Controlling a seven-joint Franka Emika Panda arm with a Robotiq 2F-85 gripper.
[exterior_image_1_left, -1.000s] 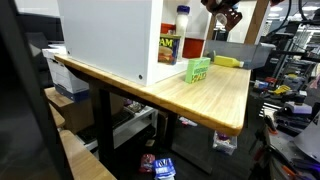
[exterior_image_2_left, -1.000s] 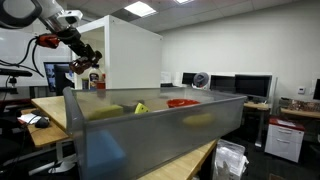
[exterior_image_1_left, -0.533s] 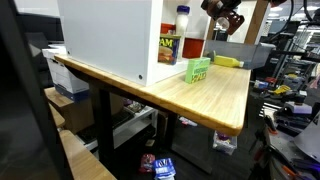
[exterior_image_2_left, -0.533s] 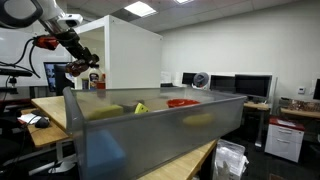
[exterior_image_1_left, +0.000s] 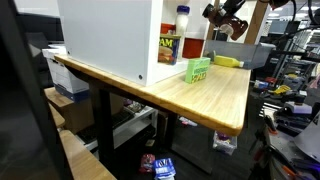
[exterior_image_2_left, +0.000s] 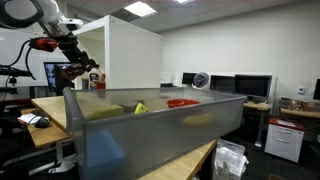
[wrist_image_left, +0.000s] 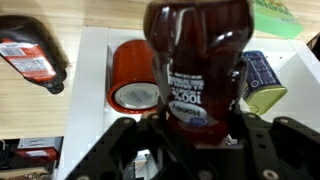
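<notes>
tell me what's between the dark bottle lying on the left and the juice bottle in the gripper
An orange-red can; the wrist view shows it between the dark bottle and the held juice bottle.

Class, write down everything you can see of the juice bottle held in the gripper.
The juice bottle looks like clear plastic filled with dark red liquid, and its label carries "100%" in white. The gripper clamps it at the label, with a black finger on each side. It is held in the air above the table, and only the fingers touch it. Its cap is white.
</notes>
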